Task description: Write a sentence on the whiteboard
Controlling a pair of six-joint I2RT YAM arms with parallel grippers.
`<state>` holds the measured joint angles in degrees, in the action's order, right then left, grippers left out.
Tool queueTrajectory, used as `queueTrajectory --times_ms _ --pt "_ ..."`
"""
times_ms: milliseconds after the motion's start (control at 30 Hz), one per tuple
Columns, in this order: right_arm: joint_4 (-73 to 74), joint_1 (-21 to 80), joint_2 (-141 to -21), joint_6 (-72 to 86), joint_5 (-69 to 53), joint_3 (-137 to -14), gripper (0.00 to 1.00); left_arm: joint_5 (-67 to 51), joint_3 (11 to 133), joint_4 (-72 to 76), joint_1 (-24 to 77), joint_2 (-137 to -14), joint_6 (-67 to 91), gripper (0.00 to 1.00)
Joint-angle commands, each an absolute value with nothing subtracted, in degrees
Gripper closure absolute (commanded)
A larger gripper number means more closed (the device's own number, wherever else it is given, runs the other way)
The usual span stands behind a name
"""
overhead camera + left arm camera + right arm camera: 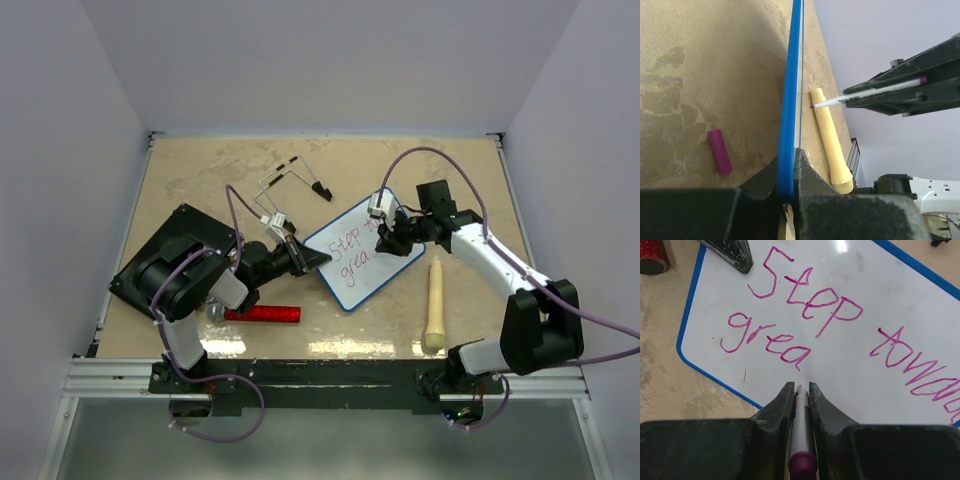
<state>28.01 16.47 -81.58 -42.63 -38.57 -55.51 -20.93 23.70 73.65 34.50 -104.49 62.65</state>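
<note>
right wrist view: the right fingers (781, 402) are closed on a marker (801, 437), its tip just off the whiteboard (880, 385) mid worktop. the sentence (805, 297) has its first line done and its second stops at "grea", so the ending is likely left. the left fingers (812, 185) clamp the board's left rim.

A: What sort of place was it?
B: Robot lab, a test cell. Plain pale walls (70, 150) boxed the table (200, 170) in on three sides.
A: Anything besides walls?
B: Left arm (185, 285) and right arm (490, 258) were bolted to a metal rail (320, 378) at the near edge. Purple cables (430, 152) ran exposed along both.
A: Could've been an office desk.
B: Didn't look like one. The props looked staged: whiteboard (365, 288), red tube (262, 314), cream stick (435, 305) and black slab (185, 222), spread over a beige marbled top. Cameras sat on both wrists.
</note>
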Motion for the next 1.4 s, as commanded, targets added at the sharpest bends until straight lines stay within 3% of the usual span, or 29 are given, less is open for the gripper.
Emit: queueTrajectory --times_ms 0,533,1367 --pt "29.8 14.77 -74.64 -42.02 -42.44 -59.41 1.0 -22.85 24.7 80.26 34.72 -104.41 55.82 1.0" --pt "31.46 8.53 -71.28 -45.52 -56.16 -57.04 1.0 -26.19 27.86 63.38 34.72 -98.44 43.52 1.0" --pt "28.56 6.94 -61.61 -44.56 -55.99 -54.14 1.0 -22.94 23.03 58.89 34.98 -90.53 43.07 1.0"
